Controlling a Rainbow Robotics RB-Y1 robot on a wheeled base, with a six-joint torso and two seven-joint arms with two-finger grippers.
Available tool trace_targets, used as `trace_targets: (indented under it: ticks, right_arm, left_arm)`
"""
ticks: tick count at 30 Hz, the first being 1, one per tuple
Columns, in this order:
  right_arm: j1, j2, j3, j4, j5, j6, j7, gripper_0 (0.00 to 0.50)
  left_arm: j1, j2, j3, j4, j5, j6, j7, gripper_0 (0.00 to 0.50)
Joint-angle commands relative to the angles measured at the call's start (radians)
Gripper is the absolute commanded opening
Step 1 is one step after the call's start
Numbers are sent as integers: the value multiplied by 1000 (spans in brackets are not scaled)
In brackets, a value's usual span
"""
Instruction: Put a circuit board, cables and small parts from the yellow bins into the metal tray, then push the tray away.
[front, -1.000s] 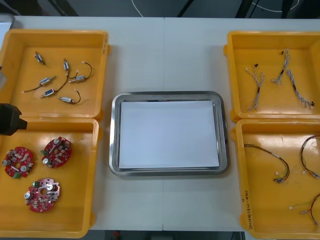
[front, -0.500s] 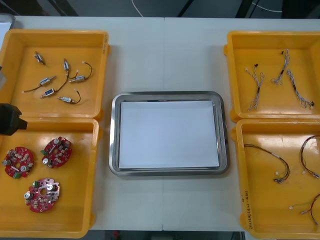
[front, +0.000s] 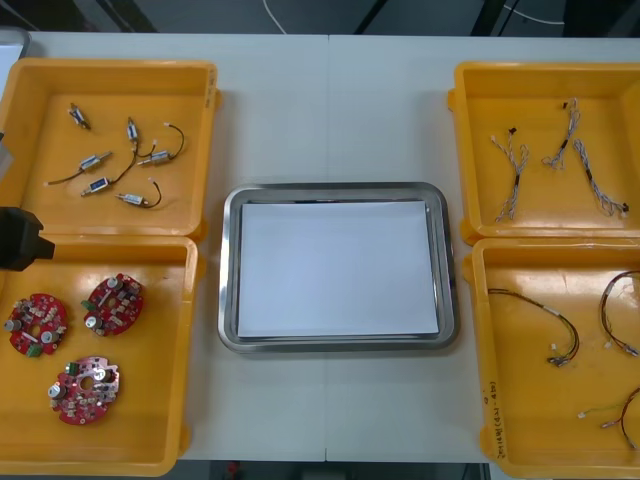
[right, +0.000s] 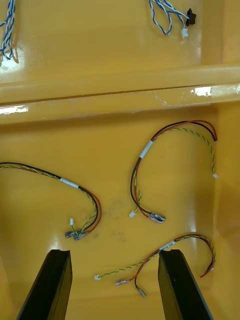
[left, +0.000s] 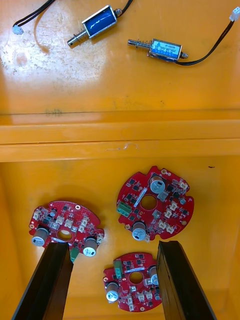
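**A:** How did the left hand (left: 112, 246) stand?

**B:** Wide open and empty. Its two black fingers (left: 50, 282) hung apart above the near left yellow bin (front: 186, 350) and gripped none of the three round red circuit boards (left: 154, 202) on the bin's floor. One board lay between the fingers, one sat at a fingertip, and one lay just beyond the gap.

**A:** And the right hand (right: 114, 253)?

**B:** It was spread just as wide, with nothing in its grip, over the near right bin (front: 478, 350). A red and yellow cable (right: 166, 245) lay partly between its fingers and arched past one fingertip. Two more such cables lay beyond it on the bin floor.

**A:** Was anything hard to make out?

**B:** One finger of the left hand covered the rim of the board beside it, and the other finger hid a sliver of the nearest board. One cable ran out of the right wrist view, so I could not tell where it ended. In the front view, a black block of the left arm (front: 18, 238) showed at the left edge of the counter (front: 330, 110).

**A:** What lay farther off?

**B:** Past each bin's wall was a far bin. The left one held small metal parts (left: 92, 25) with black leads. The right one held twisted blue and white cables (right: 167, 12), partly cut off.

**A:** And the metal tray (front: 228, 270)?

**B:** It sat mid-counter between the four bins, white inside, with its shiny rim showing all round.
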Motion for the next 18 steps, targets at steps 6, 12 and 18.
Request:
trace_targets:
  ticks: [6,12,18]
  right_arm:
    - [11,-3,7,-8,1,3,-11,500]
    - [11,-3,7,-8,1,3,-11,500]
    - [11,-3,7,-8,1,3,-11,500]
  left_arm:
    - [15,17,27,-31,-11,7,-38,500]
    - [15,17,27,-31,-11,7,-38,500]
    - [15,17,27,-31,-11,7,-38,500]
